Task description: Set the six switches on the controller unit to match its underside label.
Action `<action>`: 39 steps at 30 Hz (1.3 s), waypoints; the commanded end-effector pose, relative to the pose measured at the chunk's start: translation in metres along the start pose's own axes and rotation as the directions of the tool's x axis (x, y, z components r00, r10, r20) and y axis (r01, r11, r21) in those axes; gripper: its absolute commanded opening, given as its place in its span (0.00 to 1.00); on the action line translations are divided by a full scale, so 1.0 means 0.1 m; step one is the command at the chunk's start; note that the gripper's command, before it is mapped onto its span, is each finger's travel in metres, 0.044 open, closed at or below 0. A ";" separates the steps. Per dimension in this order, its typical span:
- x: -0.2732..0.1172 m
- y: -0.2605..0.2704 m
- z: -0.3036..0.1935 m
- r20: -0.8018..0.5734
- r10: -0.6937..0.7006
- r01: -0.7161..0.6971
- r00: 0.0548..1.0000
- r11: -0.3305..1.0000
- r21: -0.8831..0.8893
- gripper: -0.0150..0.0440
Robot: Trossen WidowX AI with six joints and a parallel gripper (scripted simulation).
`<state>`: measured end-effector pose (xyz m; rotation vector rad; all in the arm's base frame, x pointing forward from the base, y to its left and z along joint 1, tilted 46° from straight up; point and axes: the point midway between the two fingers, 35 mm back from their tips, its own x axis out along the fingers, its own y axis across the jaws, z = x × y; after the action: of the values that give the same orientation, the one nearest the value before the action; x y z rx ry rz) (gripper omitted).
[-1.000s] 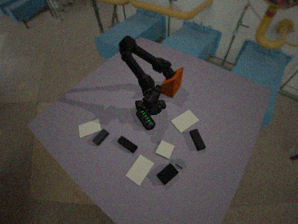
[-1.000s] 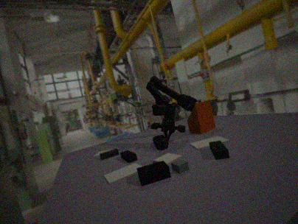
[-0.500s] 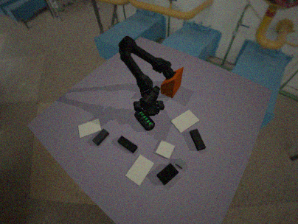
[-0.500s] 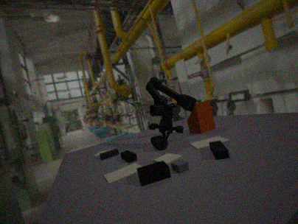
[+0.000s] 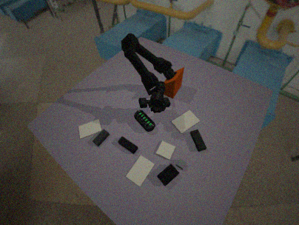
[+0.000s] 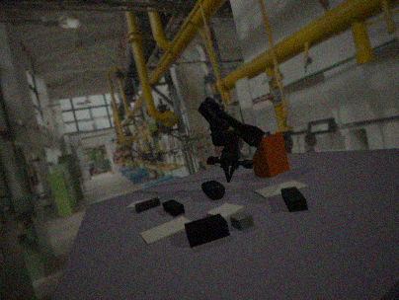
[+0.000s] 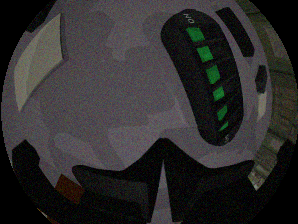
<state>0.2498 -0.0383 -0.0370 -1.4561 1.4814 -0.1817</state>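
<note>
The dark grey controller unit [image 5: 149,125] [image 6: 213,190] [image 7: 192,67] lies on the bench with its switch side up. In the wrist view a row of green switch ends runs along its top, with "ON" printed at the far end. The green patches nearest my fingers look narrower; which ends are pressed down I cannot tell for sure. The label underneath is hidden. My gripper [image 5: 159,110] [image 6: 228,180] [image 7: 163,142] is shut and empty. It hangs above the bench just behind the unit, apart from it, and in the wrist view the unit is ahead and to the right.
An orange block [image 5: 174,84] [image 6: 272,155] stands behind, near the arm. Pale flat plates [image 5: 186,121] [image 5: 89,129] [image 5: 140,170] and dark blocks [image 5: 128,144] [image 5: 198,140] [image 5: 168,175] lie around the unit. A small grey block [image 6: 242,220] shows in the exterior view.
</note>
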 end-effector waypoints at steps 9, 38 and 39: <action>-0.37 0.24 -0.06 -0.010 -0.007 0.007 1.000 1.000 0.007 0.25; 0.00 -1.05 1.28 -0.127 0.518 -0.520 0.846 0.749 -0.410 0.25; 0.01 -1.05 1.28 -0.127 0.521 -0.522 0.844 0.746 -0.412 0.25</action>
<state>0.4024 0.0038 -0.0276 -1.3194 1.9448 0.4572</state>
